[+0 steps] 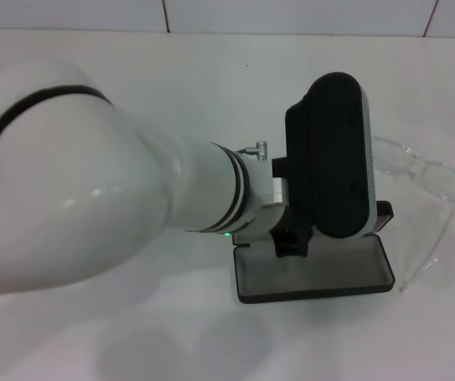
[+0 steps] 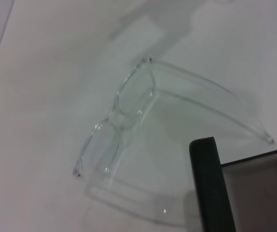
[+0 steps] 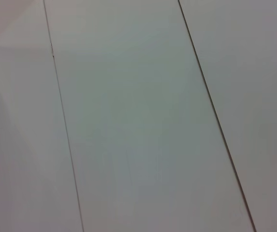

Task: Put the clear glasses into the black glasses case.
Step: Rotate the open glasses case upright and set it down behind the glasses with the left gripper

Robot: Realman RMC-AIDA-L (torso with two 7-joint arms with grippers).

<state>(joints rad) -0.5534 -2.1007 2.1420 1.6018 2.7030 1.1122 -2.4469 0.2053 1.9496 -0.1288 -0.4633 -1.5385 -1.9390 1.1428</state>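
the left gripper (image 1: 291, 238) hangs over the hinge side of the case (image 1: 314, 274), which stands open on the table (image 1: 132, 333): its base lies flat with the grey lining up, and its lid rises upright behind the gripper. whether the fingers are spread or closed cannot be told, since the arm and the lid hide them in the head view and the left wrist view shows none of them. the glasses (image 1: 433, 198) lie on the table beyond the case on the side away from the arm, apart from it, not held by anything. in the left wrist view the glasses (image 2: 128, 121) rest unfolded, the lens front standing on edge and both temple arms stretched out toward the case (image 2: 211, 183), one temple tip ending just beside its rim. so the front's long axis runs roughly along the case's long side, and the temples point back at the fingers. the left arm is plainly the nearer; the right gripper is not in view, and its wrist camera shows only bare panels. the likely next move is a reach past the lid to the lens front, and the upright lid is the edge to clear. the table around the glasses gives open room.
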